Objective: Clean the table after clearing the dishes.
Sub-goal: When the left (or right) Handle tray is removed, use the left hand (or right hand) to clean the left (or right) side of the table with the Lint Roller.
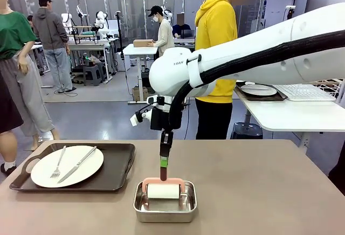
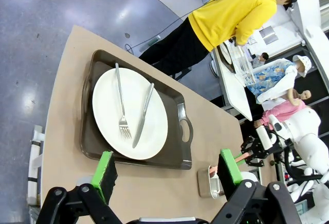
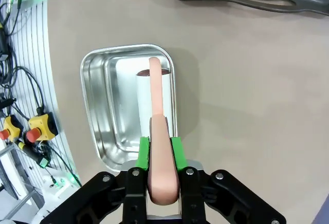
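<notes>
A white plate [image 1: 67, 166] with a fork [image 1: 58, 163] and a knife [image 1: 78, 165] lies on a dark brown tray [image 1: 116, 174] at the left of the taupe table [image 1: 259, 181]. My right gripper [image 1: 163, 159] points down, shut on the pink handle [image 3: 157, 131] of a white roller [image 1: 163, 191] that rests in a steel pan [image 1: 164, 209]. The right wrist view shows that gripper [image 3: 160, 149] clamped on the handle over the pan [image 3: 97, 111]. My left gripper [image 2: 167, 167] is held open short of the tray [image 2: 97, 59] with the plate [image 2: 103, 106].
A person in a yellow hoodie [image 1: 215, 35] stands at the far side, by a white table [image 1: 291, 113] that carries another tray with a plate [image 1: 259, 90] and a dish rack. The table's right half is bare.
</notes>
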### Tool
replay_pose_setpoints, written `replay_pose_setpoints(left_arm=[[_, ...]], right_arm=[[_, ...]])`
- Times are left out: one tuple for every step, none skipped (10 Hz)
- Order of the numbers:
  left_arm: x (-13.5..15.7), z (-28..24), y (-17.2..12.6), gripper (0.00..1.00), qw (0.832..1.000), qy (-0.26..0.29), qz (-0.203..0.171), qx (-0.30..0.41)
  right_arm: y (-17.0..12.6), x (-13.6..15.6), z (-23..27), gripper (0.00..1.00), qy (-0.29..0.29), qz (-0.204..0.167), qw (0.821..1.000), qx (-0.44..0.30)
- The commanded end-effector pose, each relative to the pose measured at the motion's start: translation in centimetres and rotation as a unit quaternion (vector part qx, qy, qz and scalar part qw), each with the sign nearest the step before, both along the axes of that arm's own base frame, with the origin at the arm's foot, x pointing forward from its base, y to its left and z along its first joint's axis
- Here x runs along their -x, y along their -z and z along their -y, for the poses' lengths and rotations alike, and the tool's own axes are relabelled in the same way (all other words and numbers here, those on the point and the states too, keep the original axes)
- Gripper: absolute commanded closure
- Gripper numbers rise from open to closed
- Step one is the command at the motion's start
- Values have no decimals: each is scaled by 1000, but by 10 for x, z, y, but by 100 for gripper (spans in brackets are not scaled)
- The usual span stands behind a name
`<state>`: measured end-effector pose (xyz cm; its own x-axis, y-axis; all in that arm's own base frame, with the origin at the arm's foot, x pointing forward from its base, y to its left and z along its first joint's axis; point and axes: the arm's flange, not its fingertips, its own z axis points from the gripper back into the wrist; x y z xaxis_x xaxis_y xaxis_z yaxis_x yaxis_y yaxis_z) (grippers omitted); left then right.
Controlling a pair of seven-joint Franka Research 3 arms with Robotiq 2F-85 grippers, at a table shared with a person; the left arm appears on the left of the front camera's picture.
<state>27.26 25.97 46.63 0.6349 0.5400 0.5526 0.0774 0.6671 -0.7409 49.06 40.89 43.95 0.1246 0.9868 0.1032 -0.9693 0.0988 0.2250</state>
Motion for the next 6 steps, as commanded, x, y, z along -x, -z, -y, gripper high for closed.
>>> replay_pose_setpoints(left_arm=[[0,-2,0,0,1000,4,12,4],[0,-2,0,0,1000,4,12,4],[0,-2,0,0,1000,4,12,4],[0,-2,0,0,1000,4,12,4],[0,-2,0,0,1000,4,12,4],[0,-2,0,0,1000,4,12,4]], right_arm=[[-39,17,21,100,66,24,997,-24],[-56,17,30,100,89,45,995,-15],[-68,15,43,100,126,56,990,-24],[-83,13,57,100,177,64,981,-48],[-95,9,76,100,224,77,970,-64],[-107,4,99,100,292,82,950,-75]])
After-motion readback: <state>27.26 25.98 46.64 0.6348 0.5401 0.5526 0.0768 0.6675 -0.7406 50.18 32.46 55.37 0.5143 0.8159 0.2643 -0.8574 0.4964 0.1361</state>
